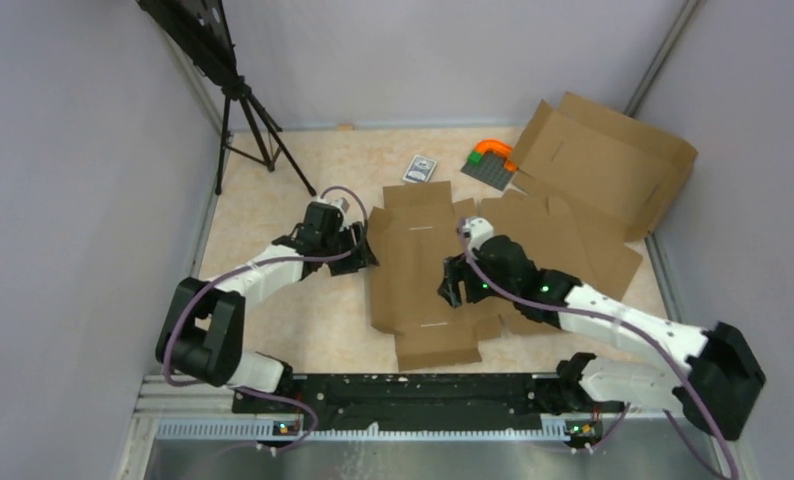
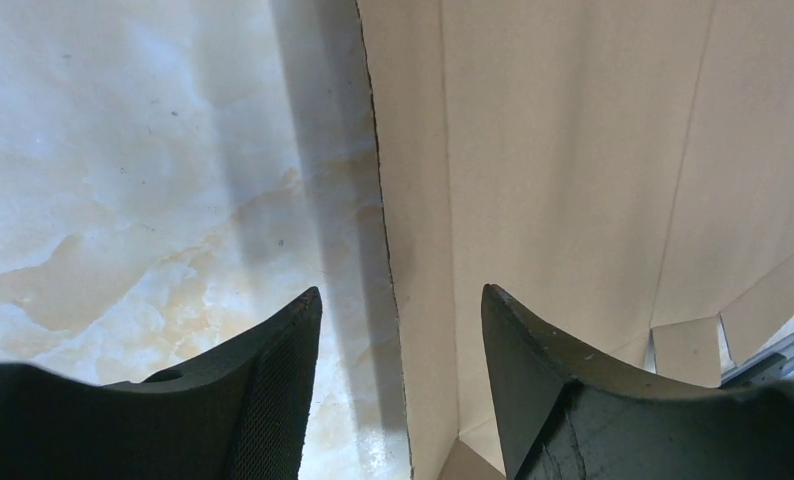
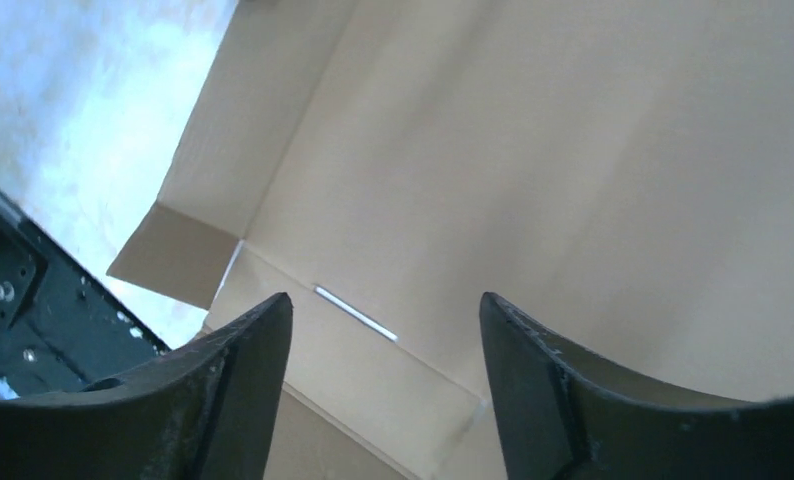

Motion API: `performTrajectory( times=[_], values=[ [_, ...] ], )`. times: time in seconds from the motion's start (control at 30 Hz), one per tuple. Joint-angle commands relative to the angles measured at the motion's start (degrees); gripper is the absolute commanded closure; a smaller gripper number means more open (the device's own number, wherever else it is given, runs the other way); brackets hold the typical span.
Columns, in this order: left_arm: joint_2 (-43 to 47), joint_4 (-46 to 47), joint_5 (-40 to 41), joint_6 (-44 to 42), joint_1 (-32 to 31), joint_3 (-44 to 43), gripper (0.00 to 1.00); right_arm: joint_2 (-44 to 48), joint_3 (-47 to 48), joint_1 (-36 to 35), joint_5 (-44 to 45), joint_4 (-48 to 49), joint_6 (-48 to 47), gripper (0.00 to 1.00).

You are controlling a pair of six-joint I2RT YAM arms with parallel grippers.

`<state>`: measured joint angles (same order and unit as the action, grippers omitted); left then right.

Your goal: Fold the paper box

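The paper box [image 1: 419, 272] lies mid-table. Left gripper [image 1: 363, 247]: jaws open, straddling the box's left edge without clamping it. Right gripper [image 1: 453, 284]: jaws open over the box's right side, holding nothing.

The beige marbled table [image 1: 313, 322] carries the paper box [image 1: 415, 262], 1 grey card pack [image 1: 422, 168] and a tripod [image 1: 240, 92].
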<state>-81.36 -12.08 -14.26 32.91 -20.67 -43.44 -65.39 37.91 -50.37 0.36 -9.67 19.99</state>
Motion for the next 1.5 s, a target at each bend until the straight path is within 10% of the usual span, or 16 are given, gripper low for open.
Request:
performTrajectory(
  times=[0.0, 0.17, 0.63, 1.1, 1.47],
  values=[
    [-1.9, 2.2, -2.4, 1.6, 0.5, 0.3, 0.38, 11.7, -0.6, 4.5, 5.7, -13.2, 6.3, 0.26],
    [-4.4, 6.2, -7.5, 3.5, 0.5, 0.8, 0.43, 20.5, -0.3, 8.2, 10.9, -20.7, 11.9, 0.07],
    [-4.9, 9.5, -11.1, 5.4, 0.5, -0.5, 0.86, 19.7, 2.9, 8.5, 4.6, -42.9, 42.4, 0.24],
    [-6.4, 11.6, -13.5, 5.9, -1.1, -1.5, 0.86, 25.3, -14.5, 8.5, -5.5, -32.2, 52.4, 0.27],
    [-6.4, 4.0, -5.7, 2.8, -4.2, -5.9, 0.86, 23.6, -14.4, 8.5, 4.0, -24.4, 56.8, 0.41]
  ],
)
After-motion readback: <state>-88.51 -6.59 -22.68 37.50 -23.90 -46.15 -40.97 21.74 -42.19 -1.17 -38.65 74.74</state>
